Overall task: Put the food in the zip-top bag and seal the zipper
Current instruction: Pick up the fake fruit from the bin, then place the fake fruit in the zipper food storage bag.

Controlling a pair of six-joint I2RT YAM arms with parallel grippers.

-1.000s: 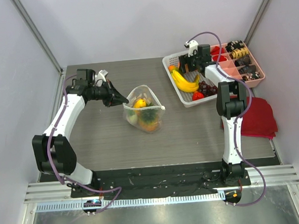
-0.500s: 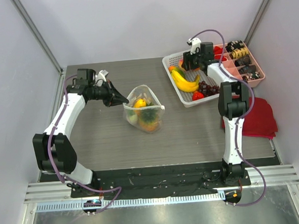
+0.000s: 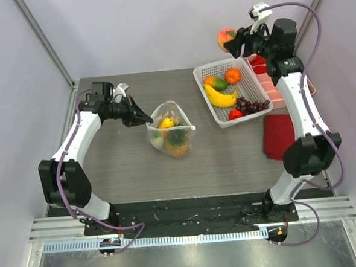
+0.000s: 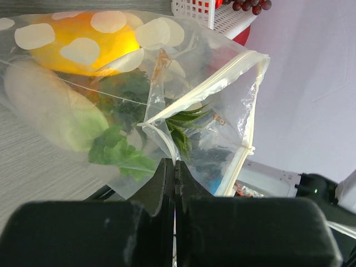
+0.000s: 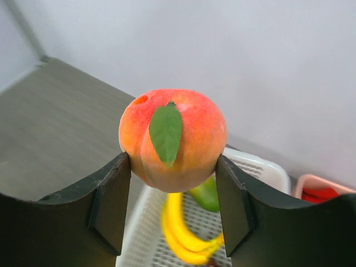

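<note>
The right gripper (image 5: 172, 167) is clamped on the peach (image 5: 192, 139); the left gripper (image 4: 175, 167) is pinched together on the zip-top bag (image 3: 172, 134).
The peach sits between the two right fingers with its green leaf facing the wrist camera. It is raised above the far side of the white basket (image 3: 252, 88), where a banana (image 3: 219, 98) lies. The left fingers grip a fold of the bag's rim just beside the zipper (image 4: 207, 85), and the mouth stands open. The bag rests on the table (image 3: 119, 161), with a radish (image 4: 50, 108) and an orange fruit (image 4: 83, 47) inside.
</note>
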